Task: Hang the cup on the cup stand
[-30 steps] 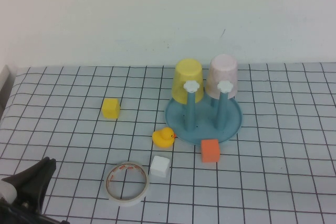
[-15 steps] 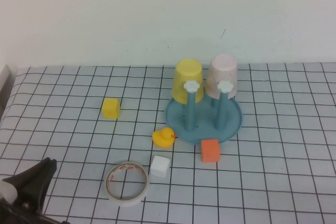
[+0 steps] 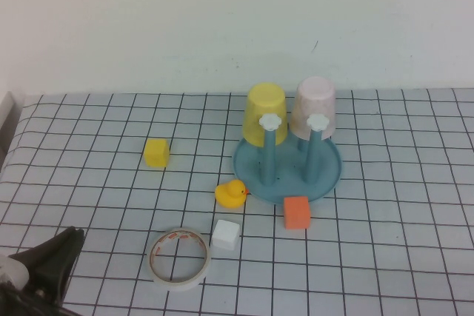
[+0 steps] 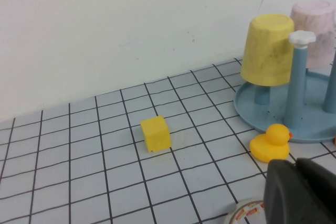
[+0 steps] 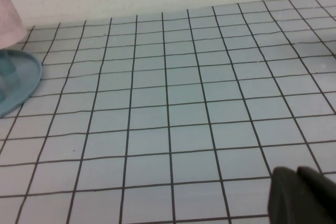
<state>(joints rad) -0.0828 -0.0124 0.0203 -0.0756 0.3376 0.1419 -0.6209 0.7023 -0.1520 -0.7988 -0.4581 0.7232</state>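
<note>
- Pale pink, tapered, handleless plastic cup (image 3: 314, 107): sits upside down over a rear peg of the round teal-blue dish stand with upright blue pegs and white cloud caps (image 3: 326, 177), at about 1 o'clock of the table; the hanging looks done.
- Yellow plastic cup (image 3: 266, 114): inverted on the neighbouring peg, just beside the pink cup at its 9 o'clock.
- Left gripper (image 3: 55, 263): low at 7 o'clock of the table, jaws closed on nothing, well apart from the stand.
- Right gripper (image 5: 304, 195): seen only in its own wrist view, over bare grid cloth; jaws closed, empty.
- Judged step: retreat and park; both arms should stay low and clear of the stand; a brush against a peg could tip either cup.
- Nearby clutter: small yellow rubber duck (image 3: 231, 194) and orange foam cube (image 3: 296, 212), both touching or just beside the dish rim at 6 to 7 o'clock.
</note>
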